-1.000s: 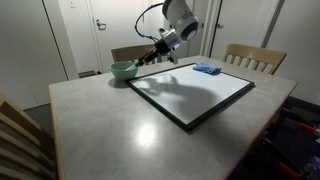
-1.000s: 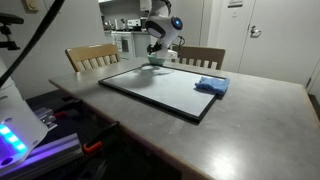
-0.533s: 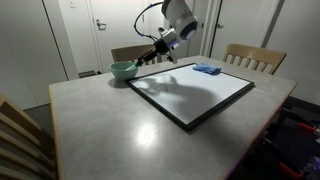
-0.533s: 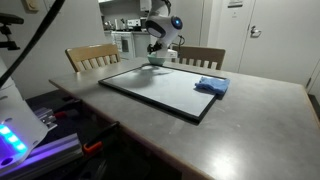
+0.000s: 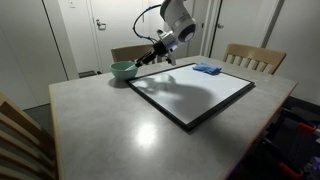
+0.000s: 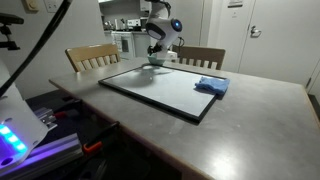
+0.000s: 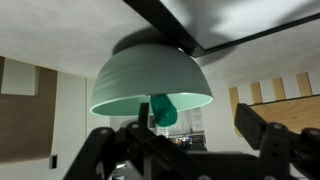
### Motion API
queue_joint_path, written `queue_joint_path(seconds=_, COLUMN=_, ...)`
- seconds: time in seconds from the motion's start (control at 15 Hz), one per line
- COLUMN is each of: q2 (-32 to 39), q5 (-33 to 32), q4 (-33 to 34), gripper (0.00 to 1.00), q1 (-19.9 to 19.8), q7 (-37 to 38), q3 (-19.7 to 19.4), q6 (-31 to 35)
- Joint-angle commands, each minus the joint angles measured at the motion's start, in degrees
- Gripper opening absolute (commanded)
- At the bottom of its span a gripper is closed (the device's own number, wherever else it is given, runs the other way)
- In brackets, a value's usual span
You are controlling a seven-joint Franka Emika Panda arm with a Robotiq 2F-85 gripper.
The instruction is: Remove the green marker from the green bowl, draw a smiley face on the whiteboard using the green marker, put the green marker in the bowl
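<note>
The wrist view stands upside down. The pale green bowl [image 7: 150, 78] fills its top, and the green marker [image 7: 163, 110] sticks out past the bowl's rim, pointing at the camera. My gripper [image 7: 180, 135] is open, with its dark fingers spread to either side of the marker's end and not touching it. In both exterior views the gripper [image 5: 149, 59] [image 6: 156, 56] hangs tilted just beside the bowl [image 5: 123, 70] at the far corner of the whiteboard [image 5: 195, 92] [image 6: 160, 88]. The marker can just be made out in the first exterior view. The whiteboard's surface looks blank.
A flat blue cloth pad [image 5: 207, 69] [image 6: 210, 86] lies on the whiteboard's corner away from the bowl. Wooden chairs [image 5: 249, 57] [image 6: 92, 56] stand round the grey table [image 5: 110, 120]. A chair back [image 5: 20, 140] rises close to the camera.
</note>
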Motion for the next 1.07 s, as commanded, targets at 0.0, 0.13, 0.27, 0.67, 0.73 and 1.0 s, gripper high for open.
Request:
queue_joint_path(seconds=0.0, q2=2.5, q5=1.4, q4=3.1, gripper=0.89, q1=0.9, q7=-1.9, q3=-0.9, q6=0.1)
queue_joint_path(seconds=0.13, q2=3.4, q5=1.2, q4=4.1, gripper=0.88, q1=1.0, q7=-1.7, q3=-1.0, q6=0.1)
queue_joint_path(seconds=0.27, q2=4.0, q5=1.1, q4=5.3, gripper=0.84, q1=1.1, q7=-1.7, q3=-1.0, q6=0.2)
queue_joint_path(seconds=0.67, q2=5.8, q5=0.4, q4=8.5, gripper=0.82, q1=1.3, q7=-1.0, q3=-1.2, q6=0.0)
queue_joint_path(seconds=0.73, q2=6.0, q5=0.3, q4=8.9, gripper=0.83, q1=1.3, q7=-1.0, q3=-1.2, q6=0.0)
queue_joint_path(seconds=1.0, q2=7.1, q5=-0.2, q4=10.6, gripper=0.71, q1=1.4, q7=-0.6, q3=-1.3, q6=-0.1)
